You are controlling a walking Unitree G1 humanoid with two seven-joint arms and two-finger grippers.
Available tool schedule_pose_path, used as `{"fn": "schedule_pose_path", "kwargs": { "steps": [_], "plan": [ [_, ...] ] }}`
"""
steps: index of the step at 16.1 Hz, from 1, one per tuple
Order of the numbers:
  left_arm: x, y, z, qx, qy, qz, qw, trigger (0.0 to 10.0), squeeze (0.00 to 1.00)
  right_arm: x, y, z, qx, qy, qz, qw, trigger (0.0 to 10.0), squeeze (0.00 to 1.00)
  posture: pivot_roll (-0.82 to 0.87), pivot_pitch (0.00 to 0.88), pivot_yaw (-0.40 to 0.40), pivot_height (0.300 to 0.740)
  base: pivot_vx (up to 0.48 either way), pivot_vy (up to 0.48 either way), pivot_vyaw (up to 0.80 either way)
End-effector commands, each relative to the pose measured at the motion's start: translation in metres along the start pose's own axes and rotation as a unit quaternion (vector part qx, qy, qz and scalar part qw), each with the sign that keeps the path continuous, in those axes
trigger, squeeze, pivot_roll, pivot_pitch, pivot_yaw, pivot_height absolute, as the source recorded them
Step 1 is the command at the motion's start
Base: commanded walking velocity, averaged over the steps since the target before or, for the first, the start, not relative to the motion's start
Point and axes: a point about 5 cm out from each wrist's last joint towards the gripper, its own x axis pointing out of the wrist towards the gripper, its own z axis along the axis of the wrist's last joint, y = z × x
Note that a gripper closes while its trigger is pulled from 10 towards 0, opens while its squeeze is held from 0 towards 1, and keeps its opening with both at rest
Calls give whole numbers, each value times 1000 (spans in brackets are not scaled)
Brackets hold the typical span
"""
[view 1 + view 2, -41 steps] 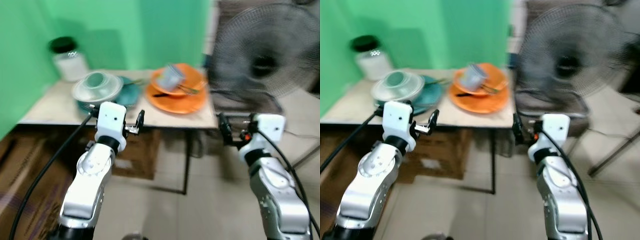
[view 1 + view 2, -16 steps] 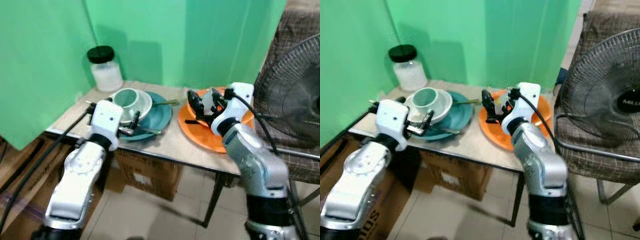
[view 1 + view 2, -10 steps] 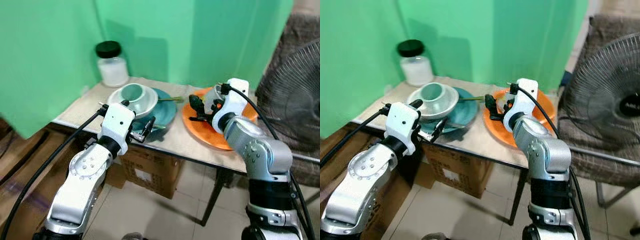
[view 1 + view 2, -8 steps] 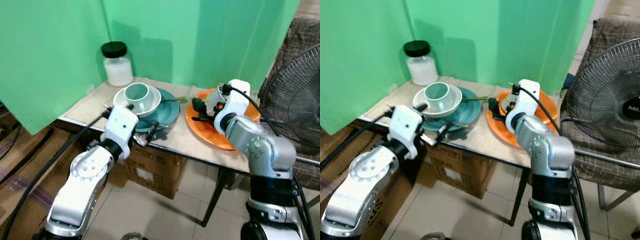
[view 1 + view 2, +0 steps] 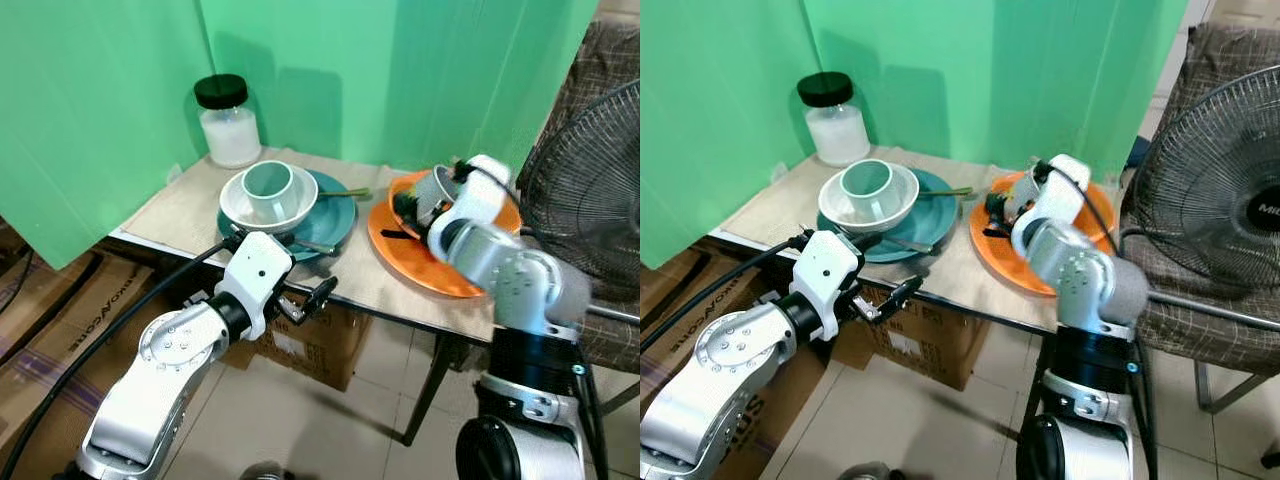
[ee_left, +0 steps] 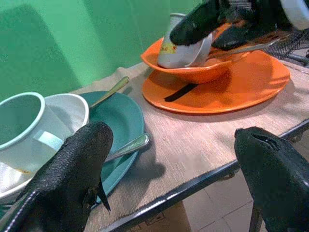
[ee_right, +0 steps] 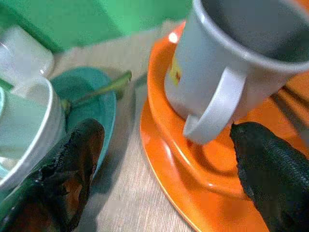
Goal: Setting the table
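Our right gripper [image 7: 159, 145] is open, fingers short of the grey mug [image 7: 231, 63], which sits tilted in the orange bowl [image 6: 193, 72] just ahead. Likely light, rigid, glazed, slippery, breakable: we pinch the handle or rim. Left gripper [image 6: 169, 159] is open, empty.

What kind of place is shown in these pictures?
Probably a corner of a home set up for recording: a small table with dishes stands before a green backdrop, cardboard boxes lie under it, and a standing fan and a checked chair are beside it.
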Motion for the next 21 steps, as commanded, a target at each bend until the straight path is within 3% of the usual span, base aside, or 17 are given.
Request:
{"fn": "schedule_pose_path", "kwargs": {
  "steps": [1, 2, 3, 4, 7, 9, 21],
  "plan": [
    [-1, 1, -1, -1, 8, -3, 1000, 10000, 0, 3, 2, 1, -3, -1, -7, 1000, 10000, 0, 150, 0, 39, 740, 0, 0, 0],
    [-2, 0, -1, -2, 8, -9, 1000, 10000, 0, 8, 1, -3, -2, 5, -19, 1000, 10000, 0, 151, 0, 39, 740, 0, 0, 0],
    [-2, 0, 0, -2, 7, -14, 1000, 10000, 0, 9, 0, -4, 2, 6, -24, 1000, 9059, 0, 151, 0, 39, 740, 0, 0, 0],
    [-2, -4, 1, -3, 4, -31, 999, 10000, 0, 12, 0, -5, 20, 2, -36, 999, 0, 0, 156, 0, 38, 740, 0, 0, 0],
    [-3, -5, 1, -2, 6, -34, 999, 10000, 0, 15, 1, -6, 47, -6, -40, 998, 0, 0, 155, 0, 38, 740, 0, 0, 0],
    [-2, -5, 1, 0, 7, -36, 999, 10000, 0, 19, 1, -1, 72, -43, -36, 996, 0, 0, 155, 0, 38, 740, 0, 0, 0],
    [-1, -5, -3, 10, 15, -40, 999, 10000, 0, 26, 1, -5, 60, -60, -18, 996, 0, 0, 154, 0, 40, 740, 0, 0, 0]
  ]
}}
